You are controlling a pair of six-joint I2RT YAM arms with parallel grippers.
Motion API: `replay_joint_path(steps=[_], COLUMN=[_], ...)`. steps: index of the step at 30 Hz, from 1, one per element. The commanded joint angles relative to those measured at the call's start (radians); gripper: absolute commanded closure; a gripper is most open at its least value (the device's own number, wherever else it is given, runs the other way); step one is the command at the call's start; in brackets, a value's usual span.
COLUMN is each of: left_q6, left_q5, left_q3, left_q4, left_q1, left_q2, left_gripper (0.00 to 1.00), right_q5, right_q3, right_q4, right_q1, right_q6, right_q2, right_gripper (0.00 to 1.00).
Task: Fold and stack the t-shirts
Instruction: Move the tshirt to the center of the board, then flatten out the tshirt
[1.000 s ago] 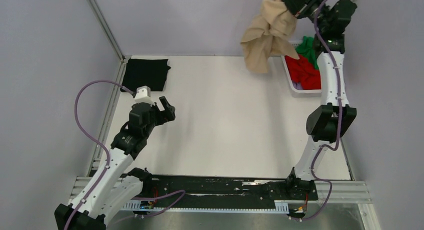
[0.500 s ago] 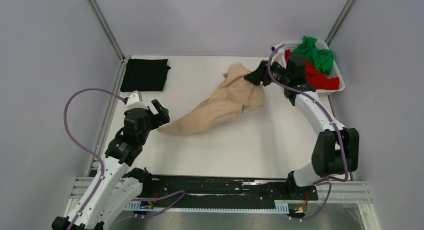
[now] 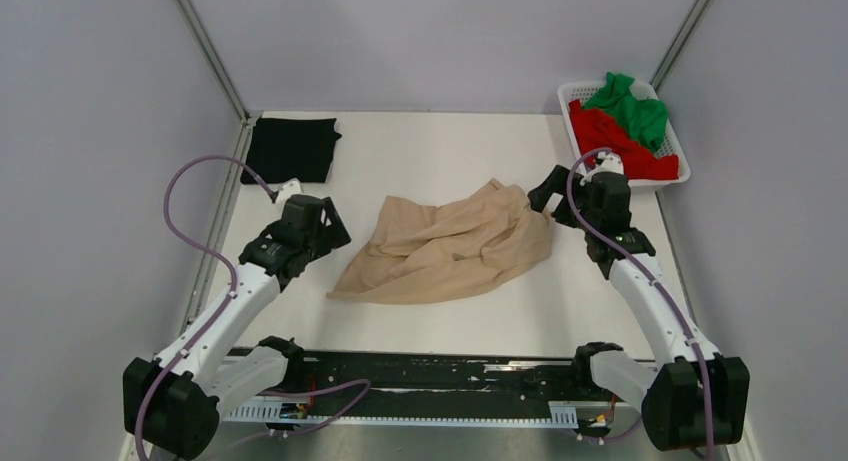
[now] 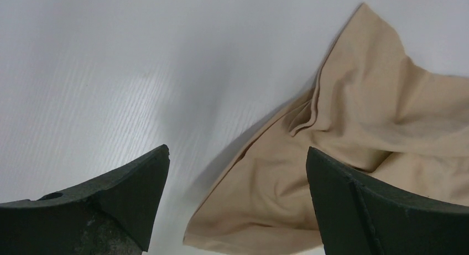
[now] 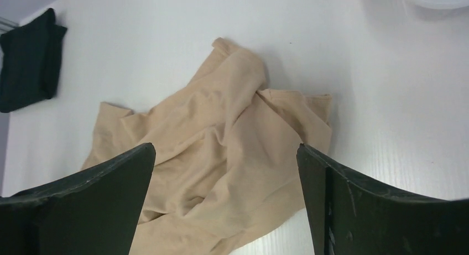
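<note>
Your left gripper [image 3: 333, 226] and right gripper [image 3: 550, 198] are gaping wide, flanking the crumpled beige cloth t-shirt [image 3: 450, 249] lying on the white table [image 3: 450, 151]

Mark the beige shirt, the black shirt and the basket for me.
beige shirt [image 3: 450, 246], top view, middle of the crumpled cloth
black shirt [image 3: 292, 149], top view, centre of the folded cloth
basket [image 3: 580, 84], top view, white far rim

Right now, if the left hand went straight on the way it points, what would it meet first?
Probably the beige t-shirt, at its near crumpled edge; the left hand is open, and depth is unclear.
</note>
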Motion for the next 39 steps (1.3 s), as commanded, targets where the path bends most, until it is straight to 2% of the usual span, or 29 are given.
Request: replay_joint_path(steps=[1,4,8,15,20,28,30,32,33,34,35,37,39], left_q6=[-0.081,-0.099,-0.128,-0.236,-0.306,-0.428,-0.442,-0.449,-0.45,-0.452,-0.451,-0.443,-0.419], left_q5=[0.068,0.132,0.132,0.115,0.206,0.355,0.371,0.394,0.403,0.405,0.406,0.401,0.39], left_q3=[-0.013,-0.08,-0.155,-0.225,-0.269,-0.384,-0.406,-0.425,-0.433,-0.434,-0.43,-0.412,-0.389], left_q4=[-0.097,-0.111,-0.105,-0.023,-0.001,-0.032,-0.009,0.034,0.066,0.078,0.095,0.096,0.09], left_q1=[0.002,0.002,0.002,0.002,0.002,0.002,0.002,0.002,0.002,0.002,0.002,0.002,0.002], left_q2=[0.012,-0.01,-0.032,-0.016,-0.042,-0.212,-0.237,-0.245,-0.242,-0.238,-0.229,-0.217,-0.211], left_gripper=[0.0,0.0,0.0,0.04,0.15,0.24,0.3,0.42,0.55,0.62,0.78,0.98,1.0], right_q5=[-0.071,0.007,0.158,0.338,0.453,0.608,0.643,0.667,0.675,0.683,0.687,0.702,0.722], right_q3=[-0.034,-0.066,-0.125,-0.234,-0.271,-0.271,-0.269,-0.264,-0.259,-0.252,-0.242,-0.208,-0.173], right_q4=[0.016,-0.033,-0.078,-0.024,-0.036,-0.047,-0.048,-0.047,-0.048,-0.048,-0.048,-0.047,-0.048], right_q1=[0.025,0.114,0.258,0.508,0.581,0.667,0.69,0.713,0.724,0.733,0.742,0.766,0.798], right_q6=[0.102,0.112,0.164,0.156,0.217,0.249,0.247,0.247,0.245,0.244,0.243,0.242,0.241], right_q2=[-0.083,-0.113,-0.139,-0.16,-0.163,-0.152,-0.141,-0.119,-0.098,-0.079,-0.054,0.001,0.063], right_gripper=[0.0,0.0,0.0,0.0,0.0,0.0,0.0,0.0,0.02,0.03,0.05,0.1,0.14])
